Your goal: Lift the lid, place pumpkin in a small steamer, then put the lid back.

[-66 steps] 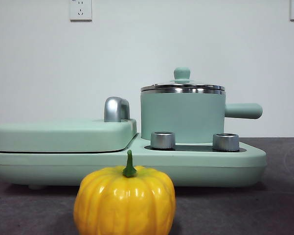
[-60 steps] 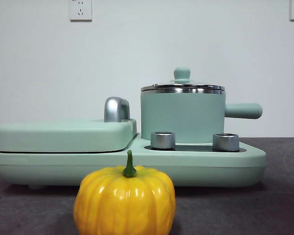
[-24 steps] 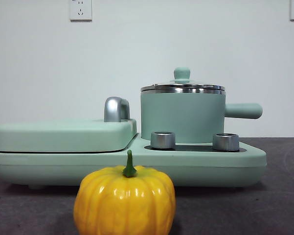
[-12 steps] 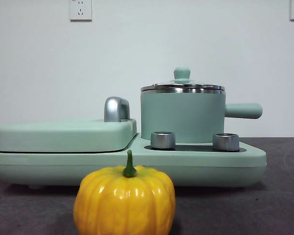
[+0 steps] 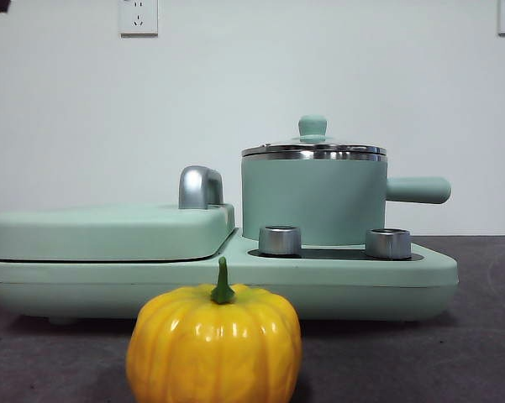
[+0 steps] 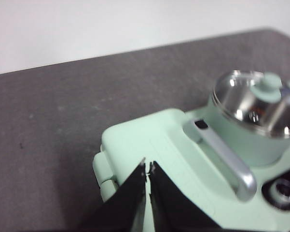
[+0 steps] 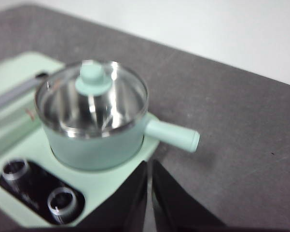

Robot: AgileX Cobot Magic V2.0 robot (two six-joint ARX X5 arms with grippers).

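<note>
- We've got the pumpkin bottom centre, in front of the appliance base.
- The small steamer sits on the base's right half, lid on top.
- The hinged cover fills mid-left.

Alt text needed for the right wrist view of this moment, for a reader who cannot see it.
The right gripper, jaws closed together, hovers above and apart from the small steamer, whose glass lid is still on. The steamer's handle points over the dark table; two silver knobs sit on the appliance base nearby.
</note>
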